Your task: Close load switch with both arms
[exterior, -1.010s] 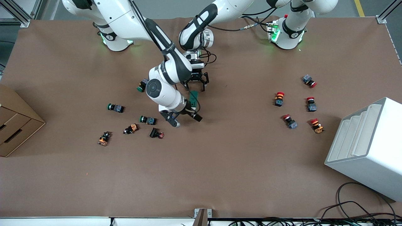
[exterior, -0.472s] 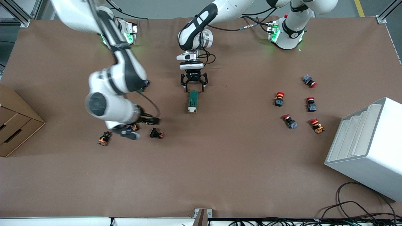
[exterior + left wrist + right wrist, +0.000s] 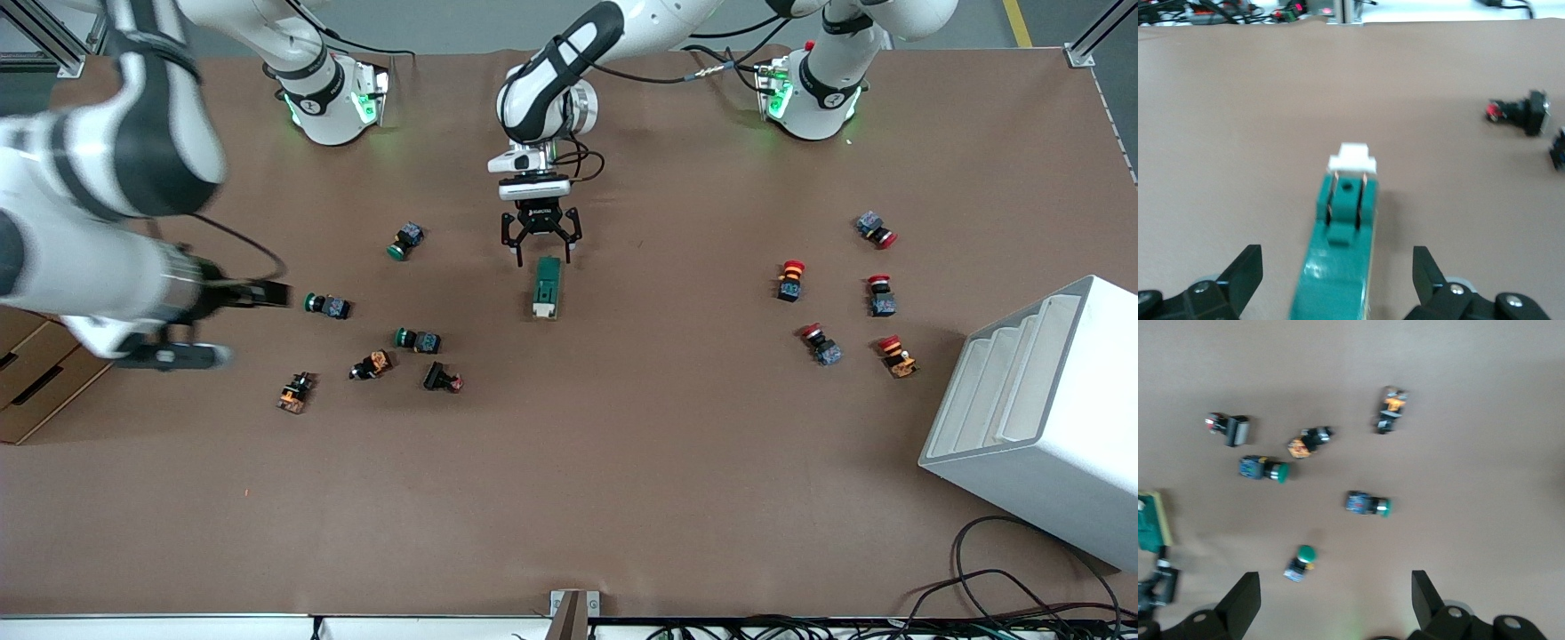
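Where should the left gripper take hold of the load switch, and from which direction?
Grip the load switch by its long green flanks at the end away from the white lever, descending from above. It lies flat, and the left gripper, open, hovers above and behind that end.

Dark green load switch (image 3: pixel 545 285) with cream lever end; plain brown counter (image 3: pixel 622 462); green-capped push-buttons (image 3: pixel 325 305) (some red-capped (image 3: pixel 790 278)); black left pincer (image 3: pixel 540 246); white arms, black-banded.

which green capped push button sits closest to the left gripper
The green-capped button lying alone toward the right arm's end from the left gripper; the other two green ones lie nearer the front camera.
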Motion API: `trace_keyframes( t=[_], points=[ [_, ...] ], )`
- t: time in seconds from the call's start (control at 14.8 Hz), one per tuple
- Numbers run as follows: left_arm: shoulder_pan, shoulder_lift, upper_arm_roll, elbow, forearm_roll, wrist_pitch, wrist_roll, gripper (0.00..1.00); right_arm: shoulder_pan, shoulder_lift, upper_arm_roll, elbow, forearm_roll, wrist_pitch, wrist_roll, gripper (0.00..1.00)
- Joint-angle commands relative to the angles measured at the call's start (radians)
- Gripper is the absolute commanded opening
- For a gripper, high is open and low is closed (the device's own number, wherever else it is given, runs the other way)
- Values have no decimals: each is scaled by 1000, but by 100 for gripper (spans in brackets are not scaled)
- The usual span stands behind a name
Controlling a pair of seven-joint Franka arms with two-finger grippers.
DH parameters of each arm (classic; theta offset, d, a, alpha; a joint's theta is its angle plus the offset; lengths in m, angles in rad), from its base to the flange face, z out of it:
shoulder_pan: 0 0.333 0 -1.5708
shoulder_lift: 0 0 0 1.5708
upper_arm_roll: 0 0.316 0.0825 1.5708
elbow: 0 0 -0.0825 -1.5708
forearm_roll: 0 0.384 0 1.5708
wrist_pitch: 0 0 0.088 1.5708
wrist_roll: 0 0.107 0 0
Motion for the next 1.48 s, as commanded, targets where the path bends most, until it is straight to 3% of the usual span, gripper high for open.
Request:
trace_keyframes(
  t=[0.0,0.47,0.74,0.88,1.15,1.41],
  points=[
    [48,-112,-4,9,-165,15,174,99,-92,12,19,64,-81,-54,-147,100],
    [249,-230,0,236,-665,0,575,100,-189,19,19,183,-86,-151,-187,100],
    [430,-344,-3,263,-899,-50,789,100,-237,21,27,199,7,-171,-179,100],
    [533,-388,-2,283,-992,-109,1014,100,-232,18,27,199,54,-215,-175,100],
    [688,-419,-7,380,-1102,-274,1329,100,-173,6,31,197,-72,-221,-153,100],
    [864,-509,1,383,-1249,-362,1667,100,-150,-20,27,196,-75,-235,-152,100]
  ],
)
